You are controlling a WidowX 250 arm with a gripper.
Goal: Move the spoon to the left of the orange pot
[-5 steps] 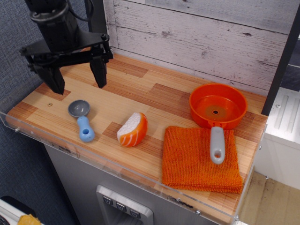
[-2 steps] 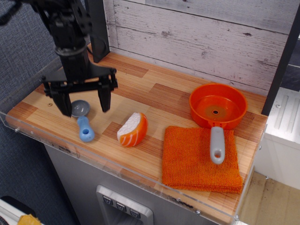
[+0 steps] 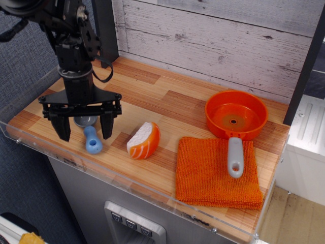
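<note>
Wooden worktop (image 3: 167, 109) under whitewashed planks: at left of frame the gripper (image 3: 85, 133), fingers spread wide, straddles the spoon (image 3: 91, 138); orange pot (image 3: 235, 116) sits far right.

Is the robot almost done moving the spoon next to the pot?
Not yet. The spoon lies on the table's left end, far from the orange pot. Nothing is held: the open gripper hangs with a finger on each side of the spoon. Grabbing it, carrying it past the sushi toy and setting it down remain.
</note>
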